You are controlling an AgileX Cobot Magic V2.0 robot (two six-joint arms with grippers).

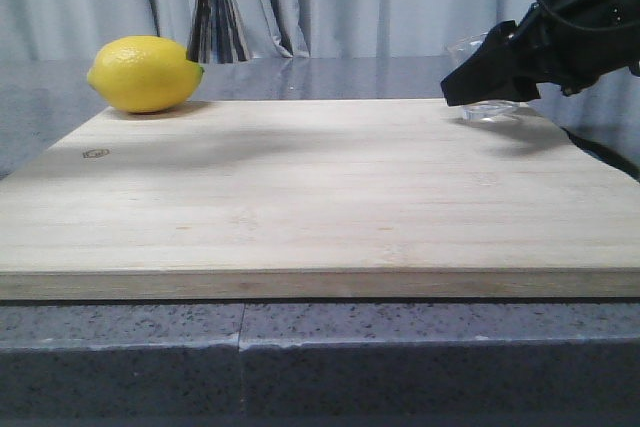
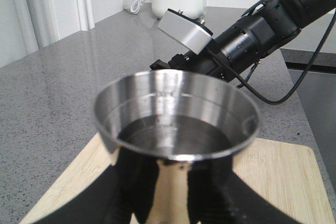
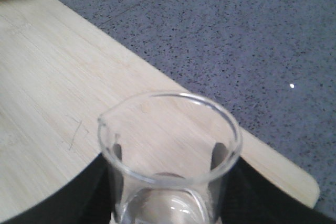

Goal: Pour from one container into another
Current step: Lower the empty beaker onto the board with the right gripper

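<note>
A: Report the scene, largest item first.

B: A grey speckled bench point(image 1: 120, 347) fills the lower frame of the front view. On it lies a pale wooden board point(image 1: 320, 197), spanning nearly the full width. A yellow lemon point(image 1: 145, 74) rests at the board's far-left corner, in the upper left of the frame.

A: Location of the steel jigger?

B: The jigger point(image 1: 218, 17) is at the upper left, just right of the lemon and in front of it, its top cut off by the frame edge. In the left wrist view, the left end effector point(image 2: 173, 195) is clamped around the jigger's waist; the upper cup faces the camera and holds a shallow pool of liquid.

A: And the glass beaker?

B: The beaker point(image 1: 488, 97) is at the upper right of the front view, at the board's far-right corner, upright. The right end effector point(image 1: 490, 72) is clamped on its sides. Its base touches the board.
</note>
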